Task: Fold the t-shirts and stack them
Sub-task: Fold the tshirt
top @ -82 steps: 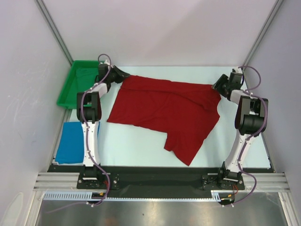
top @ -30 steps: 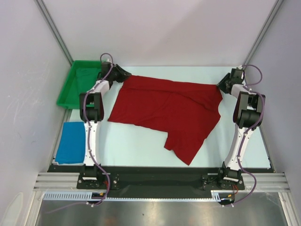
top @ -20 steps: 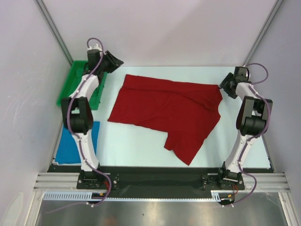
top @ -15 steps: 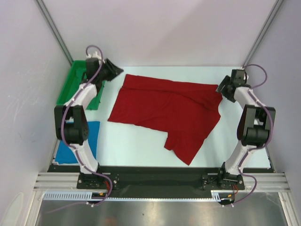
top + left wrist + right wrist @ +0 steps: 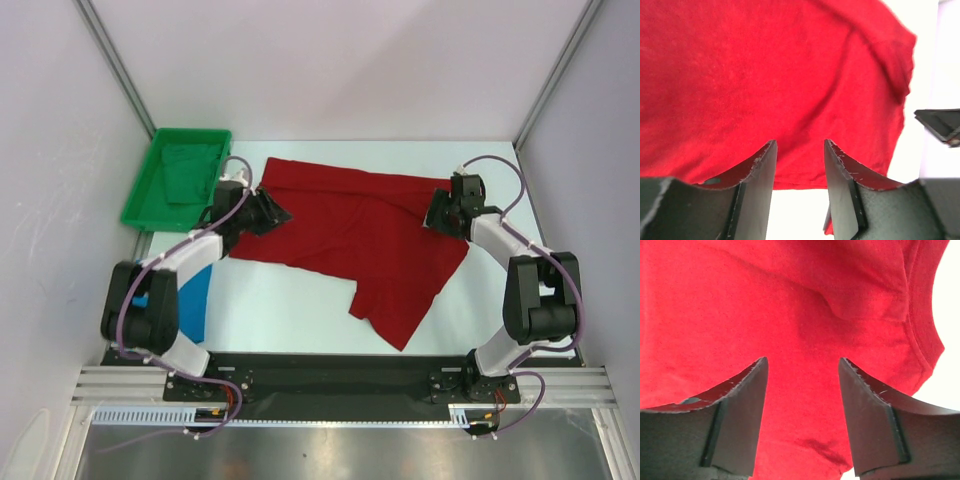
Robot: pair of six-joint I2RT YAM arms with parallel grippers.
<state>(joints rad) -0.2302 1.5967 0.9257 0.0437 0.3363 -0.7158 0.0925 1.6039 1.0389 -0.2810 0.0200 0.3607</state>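
The deep red t-shirt (image 5: 350, 235) lies spread flat across the table, with one part reaching toward the near edge. My left gripper (image 5: 272, 213) hovers over the shirt's left edge, open, with nothing between its fingers (image 5: 762, 165). In the left wrist view the red t-shirt (image 5: 765, 75) fills the space past the left gripper (image 5: 800, 145). My right gripper (image 5: 432, 215) is over the shirt's right part, also open and empty. Red cloth (image 5: 790, 305) fills the right wrist view beyond the right gripper (image 5: 802, 362). The blue t-shirt (image 5: 193, 298) lies folded at the near left, mostly hidden behind my left arm.
A green tray (image 5: 140, 205) holding green cloth (image 5: 188, 170) stands at the far left. Bare pale table (image 5: 290, 300) shows in front of the red shirt. White walls close in the sides and the back.
Both grippers let go of the red shirt's far corners and opened. The left arm swung up and out, then came in over the left edge; the right moved inward over the shirt.
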